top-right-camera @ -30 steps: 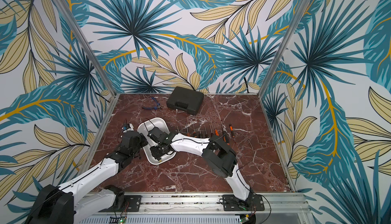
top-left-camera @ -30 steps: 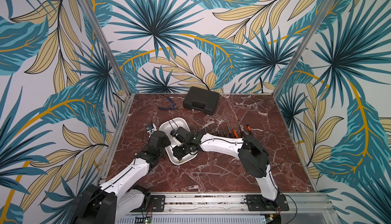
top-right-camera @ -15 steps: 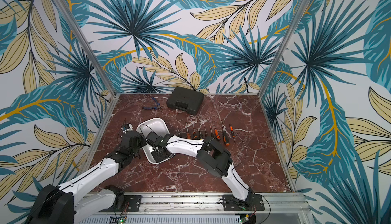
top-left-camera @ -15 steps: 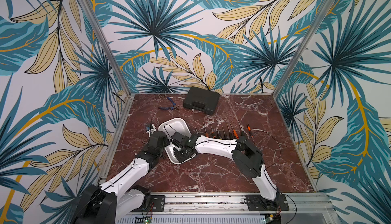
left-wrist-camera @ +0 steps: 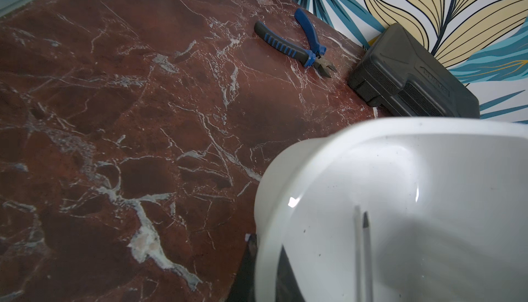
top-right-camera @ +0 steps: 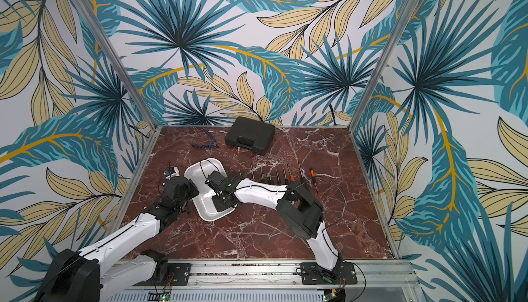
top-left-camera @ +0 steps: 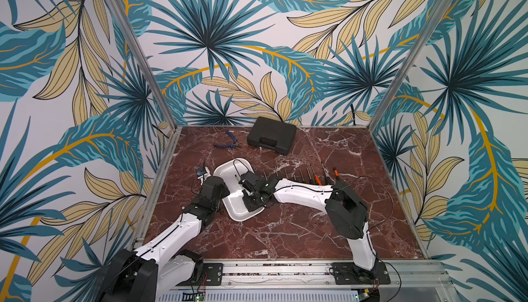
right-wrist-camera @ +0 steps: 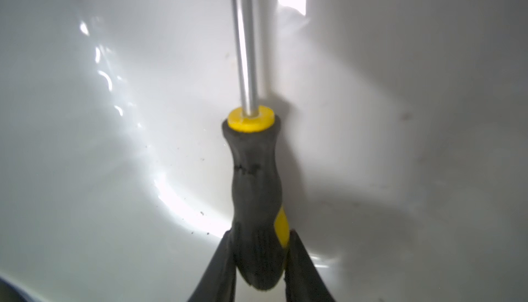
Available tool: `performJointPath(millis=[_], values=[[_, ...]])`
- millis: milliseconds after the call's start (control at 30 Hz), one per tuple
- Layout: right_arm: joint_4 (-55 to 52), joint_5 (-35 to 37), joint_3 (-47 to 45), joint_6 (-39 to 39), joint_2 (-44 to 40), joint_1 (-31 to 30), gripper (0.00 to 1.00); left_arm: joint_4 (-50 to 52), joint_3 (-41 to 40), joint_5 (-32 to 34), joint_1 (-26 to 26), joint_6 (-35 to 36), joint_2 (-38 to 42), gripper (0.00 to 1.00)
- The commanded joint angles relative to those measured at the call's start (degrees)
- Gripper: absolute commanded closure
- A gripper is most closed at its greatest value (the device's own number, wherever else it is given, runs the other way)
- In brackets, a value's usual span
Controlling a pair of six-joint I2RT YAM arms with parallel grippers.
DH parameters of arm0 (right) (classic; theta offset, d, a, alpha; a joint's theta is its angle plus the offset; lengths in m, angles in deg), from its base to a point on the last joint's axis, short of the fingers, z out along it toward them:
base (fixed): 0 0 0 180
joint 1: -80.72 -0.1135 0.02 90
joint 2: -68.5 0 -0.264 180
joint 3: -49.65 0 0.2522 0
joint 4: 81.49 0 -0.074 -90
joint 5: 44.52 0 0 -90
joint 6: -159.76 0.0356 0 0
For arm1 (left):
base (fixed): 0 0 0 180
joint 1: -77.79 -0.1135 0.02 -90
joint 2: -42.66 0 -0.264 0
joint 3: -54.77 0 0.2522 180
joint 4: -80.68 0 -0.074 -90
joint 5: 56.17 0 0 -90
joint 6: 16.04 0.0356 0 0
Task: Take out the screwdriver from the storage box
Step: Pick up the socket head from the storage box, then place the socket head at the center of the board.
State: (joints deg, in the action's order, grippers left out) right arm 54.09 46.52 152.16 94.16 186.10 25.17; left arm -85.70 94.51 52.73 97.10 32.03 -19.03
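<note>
My right gripper (right-wrist-camera: 261, 237) clamps the screwdriver (right-wrist-camera: 254, 172) handle inside the storage box (top-left-camera: 225, 172); my left gripper (left-wrist-camera: 267, 246) pinches its rim.

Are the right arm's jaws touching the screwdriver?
Touching. The right wrist view shows the right gripper's jaws pressing both sides of the screwdriver handle.

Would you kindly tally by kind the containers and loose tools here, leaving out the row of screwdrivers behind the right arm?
White plastic storage box: 1
Black hard-shell case: 1
Blue-handled pliers: 1
Black-and-yellow-handled screwdriver inside the box: 1
Total: 4
</note>
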Motion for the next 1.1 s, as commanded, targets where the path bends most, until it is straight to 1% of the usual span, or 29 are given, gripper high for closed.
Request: performJointPath(millis=[0, 133, 267, 367, 467, 600, 667, 733, 833, 967, 1067], values=[[2.05, 0.85, -0.84, -1.70, -6.77, 0.98, 0.87, -1.17, 1.36, -0.33, -0.38, -0.34, 1.36, 1.00], [0.45, 0.28, -2.10, -3.97, -12.01, 3.04, 0.87, -1.10, 1.27, -0.35, -0.34, -0.26, 1.27, 1.00], [-3.22, 1.54, -6.28, -6.44, -18.03, 8.98, 0.87, -0.74, 1.00, 0.08, -0.33, -0.10, 1.83, 1.00], [-6.35, 3.44, -10.49, -8.78, -22.36, 16.61, 0.87, -0.74, 0.82, 0.09, -0.42, 0.05, 2.10, 1.00], [-12.07, 6.88, -13.34, -12.02, -25.91, 23.89, 0.87, -0.78, 0.92, -0.17, -0.59, 0.23, 2.10, 1.00], [-14.46, 7.35, -18.25, -14.76, -29.28, 35.17, 0.87, -0.96, 1.18, -0.61, -0.85, 0.55, 1.85, 1.00], [-14.61, 8.08, -19.87, -15.67, -29.49, 39.92, 0.87, -1.00, 1.35, -0.70, -0.95, 0.75, 1.79, 1.00], [-14.74, 10.34, -20.78, -16.31, -28.40, 43.56, 0.87, -1.20, 1.27, -0.86, -1.03, 0.76, 1.75, 1.00], [-14.66, 12.01, -20.79, -17.10, -26.03, 47.14, 0.87, -1.35, 1.24, -1.27, -1.08, 0.78, 1.75, 1.00], [-14.90, 16.49, -19.66, -17.94, -23.10, 50.64, 0.87, -0.42, 1.12, -1.49, -1.21, 1.06, 2.26, 1.00], [-15.12, 17.32, -18.35, -18.48, -20.07, 53.38, 0.88, -0.34, 0.53, -1.58, -1.54, 1.00, 3.10, 1.00]])
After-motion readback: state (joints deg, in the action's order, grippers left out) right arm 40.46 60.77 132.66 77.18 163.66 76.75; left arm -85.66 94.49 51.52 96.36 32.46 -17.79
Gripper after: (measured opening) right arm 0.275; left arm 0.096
